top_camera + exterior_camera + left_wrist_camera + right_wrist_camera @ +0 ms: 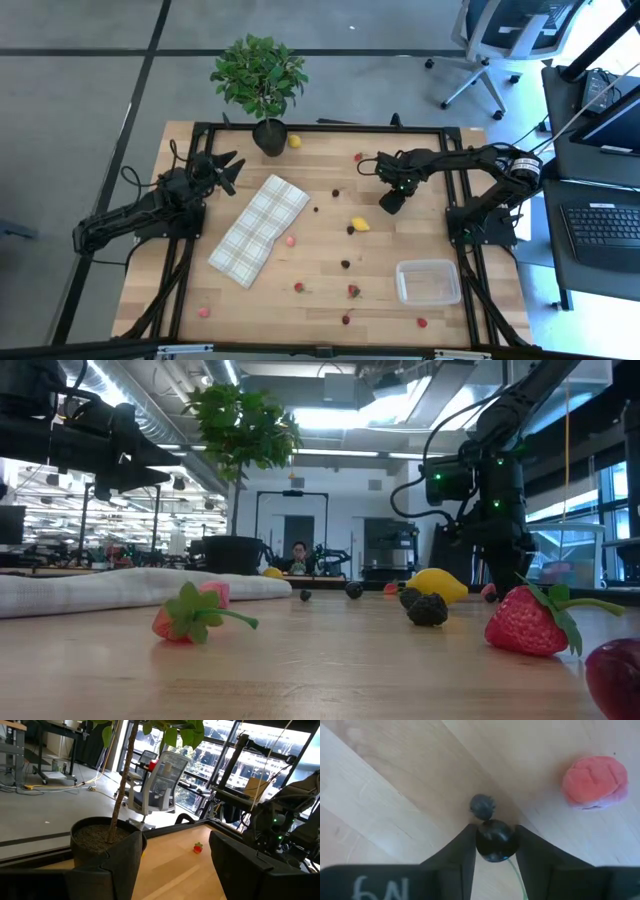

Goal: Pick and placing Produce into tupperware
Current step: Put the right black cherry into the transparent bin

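Small toy produce is scattered over the wooden table: strawberries (353, 291), dark berries (345, 264) and a lemon (360, 224). The clear tupperware (428, 282) stands near the table's right near corner with nothing showing in it. My right gripper (390, 203) points down at the table's right-centre, far side of the lemon, shut on a dark berry (494, 842). Beside it on the wood lies a pink-red piece (595, 782). My left gripper (226, 172) waits open, raised over the table's left side, near the plant pot (102, 837). My right gripper (495, 829) pinches a round dark berry between its two fingers (465, 845), which come from above pointing down. The berry's sides (480, 840) sit between the fingertips. Whether it is lifted clear of the wood I cannot tell; a grey-blue spot (481, 806) lies just beyond it.
A white-and-grey plaid cloth (260, 228) lies left of centre. A green potted plant (262, 80) stands at the far edge, with a second lemon (294, 141) beside it. More strawberries (525, 622) and a blackberry (428, 610) lie toward the near edge.
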{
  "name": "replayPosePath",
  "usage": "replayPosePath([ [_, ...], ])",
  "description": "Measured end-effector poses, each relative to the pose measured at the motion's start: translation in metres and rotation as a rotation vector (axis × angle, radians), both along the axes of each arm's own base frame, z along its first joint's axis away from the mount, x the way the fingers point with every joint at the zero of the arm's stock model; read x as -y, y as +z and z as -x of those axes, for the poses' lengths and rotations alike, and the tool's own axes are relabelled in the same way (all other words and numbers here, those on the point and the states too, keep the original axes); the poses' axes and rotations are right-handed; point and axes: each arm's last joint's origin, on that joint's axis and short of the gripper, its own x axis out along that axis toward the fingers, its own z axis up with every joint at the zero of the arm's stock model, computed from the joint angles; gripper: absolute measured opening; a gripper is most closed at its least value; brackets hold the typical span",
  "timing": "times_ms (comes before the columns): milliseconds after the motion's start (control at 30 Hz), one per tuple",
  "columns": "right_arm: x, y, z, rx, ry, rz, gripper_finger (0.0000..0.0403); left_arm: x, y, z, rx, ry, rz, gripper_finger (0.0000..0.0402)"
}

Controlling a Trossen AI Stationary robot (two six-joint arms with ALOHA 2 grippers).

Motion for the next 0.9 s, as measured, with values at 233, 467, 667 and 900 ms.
replayPosePath([
  [233,-0.001,0.006,-0.003,-0.016,-0.003,-0.008,0.0117,0.0,0.0,0.0,-0.001,0.0,-0.001,0.0225],
  [467,-0.014,0.057,-0.013,-0.03,-0.084,-0.029,0.0117,0.0,0.0,0.0,-0.001,0.001,-0.002,0.0225],
  [667,-0.06,0.123,-0.01,0.036,-0.264,-0.091,0.0118,0.0,0.0,0.0,-0.001,0.001,-0.002,0.0225],
  [900,-0.139,0.163,0.014,0.117,-0.478,-0.158,0.0118,0.0,0.0,0.0,-0.001,0.001,-0.002,0.0225],
])
